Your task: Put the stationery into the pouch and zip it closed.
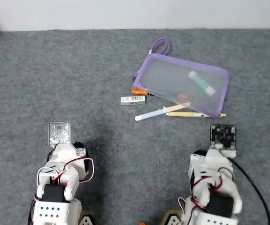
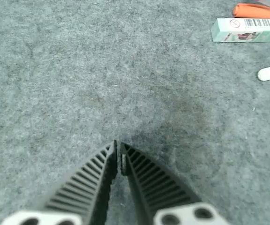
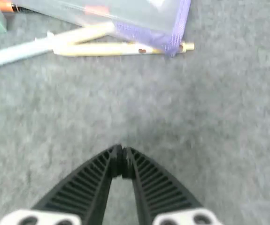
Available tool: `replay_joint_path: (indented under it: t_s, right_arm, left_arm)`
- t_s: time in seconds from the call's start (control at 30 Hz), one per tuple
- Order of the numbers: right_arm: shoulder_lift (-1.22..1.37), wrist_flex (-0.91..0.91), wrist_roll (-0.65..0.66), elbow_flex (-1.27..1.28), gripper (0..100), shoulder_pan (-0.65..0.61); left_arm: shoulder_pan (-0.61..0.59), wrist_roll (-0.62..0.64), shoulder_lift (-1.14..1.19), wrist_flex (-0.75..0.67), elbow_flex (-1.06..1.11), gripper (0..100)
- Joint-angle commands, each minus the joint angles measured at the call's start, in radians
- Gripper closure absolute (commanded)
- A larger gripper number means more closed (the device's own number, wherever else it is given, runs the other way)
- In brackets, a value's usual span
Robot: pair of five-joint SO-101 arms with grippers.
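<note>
A matt, fuzzy grey cloth covering (image 1: 102, 61) lies over the table. Toward one o'clock, the pouch (image 1: 172, 82) is smooth, frosted translucent plastic edged with purple woven fabric. At its seven o'clock, the pale blue pen (image 1: 149, 115) looks like smooth plastic and the small box (image 1: 133, 100) like printed card. The left gripper (image 2: 118, 146) and right gripper (image 3: 122, 153) are matt black ribbed plastic.

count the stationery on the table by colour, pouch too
purple-edged pouch: 1
yellow pen: 1
light blue pen: 1
orange marker: 1
white and green box: 1
white and green tube, seen through the pouch: 1
total: 6
</note>
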Motion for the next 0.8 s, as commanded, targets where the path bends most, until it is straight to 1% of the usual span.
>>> replay_joint_path:
  t_s: [0.0,0.13,0.27,0.4,0.6,0.67,0.77]
  right_arm:
    - [0.263,-0.077,0.014,-0.198,99.1,0.013]
    - [0.621,-0.136,0.015,-0.428,99.1,0.013]
    - [0.928,-0.14,0.074,-0.628,99.1,0.015]
    - [1.159,-0.15,0.087,-0.775,99.1,0.033]
    - [1.435,-0.151,0.089,-1.01,97.9,0.042]
    - [1.517,-0.147,0.086,-1.088,91.8,0.041]
    - [1.624,-0.145,0.084,-1.195,77.2,0.044]
  left_arm:
    - [-0.006,0.008,-0.012,-0.017,-0.007,99]
    - [-0.006,0.008,-0.012,-0.017,-0.007,99]
    - [-0.006,0.008,-0.012,-0.017,-0.007,99]
    - [-0.006,0.008,-0.012,-0.017,-0.007,99]
    - [-0.006,0.008,-0.012,-0.017,-0.007,99]
    - [-0.006,0.008,-0.012,-0.017,-0.007,99]
    - [-0.006,0.008,-0.012,-0.017,-0.007,99]
